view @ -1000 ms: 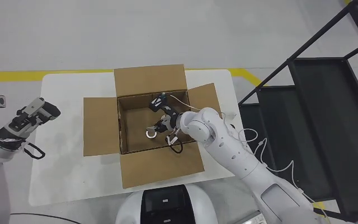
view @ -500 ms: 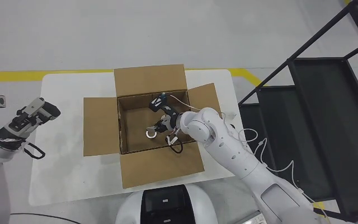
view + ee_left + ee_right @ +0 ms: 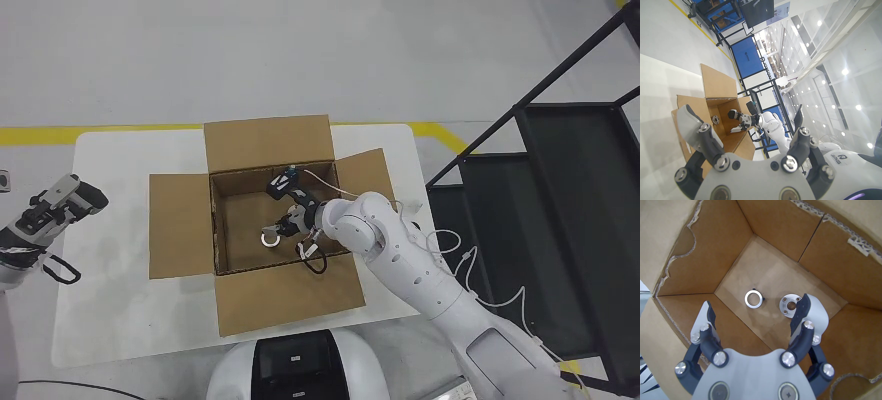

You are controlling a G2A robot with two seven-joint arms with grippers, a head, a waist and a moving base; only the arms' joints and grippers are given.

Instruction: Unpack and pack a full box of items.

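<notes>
An open cardboard box (image 3: 268, 146) sits mid-desk, its four flaps folded outward and the far flap reaching the white desk's (image 3: 120, 300) far edge. Two metal parts lie flat on the box floor, near each other but apart. One is a silver ring (image 3: 754, 299) with two small black screws sticking out of its rim. The other is a round flange (image 3: 786, 306) with a central bore and small holes around it, partly hidden behind one finger pad in the right wrist view. The right gripper (image 3: 756, 302) hangs inside the box above both parts with its jaws spread wide, holding nothing. The inner walls of the box show bare brown board with torn corrugated edges and no readable print. Just inside the desk's left edge, the left gripper (image 3: 62, 205) hovers well clear of the box, released and empty. Beyond the desk in the left wrist view, blue panels (image 3: 750, 56) carry dark lettering.
</notes>
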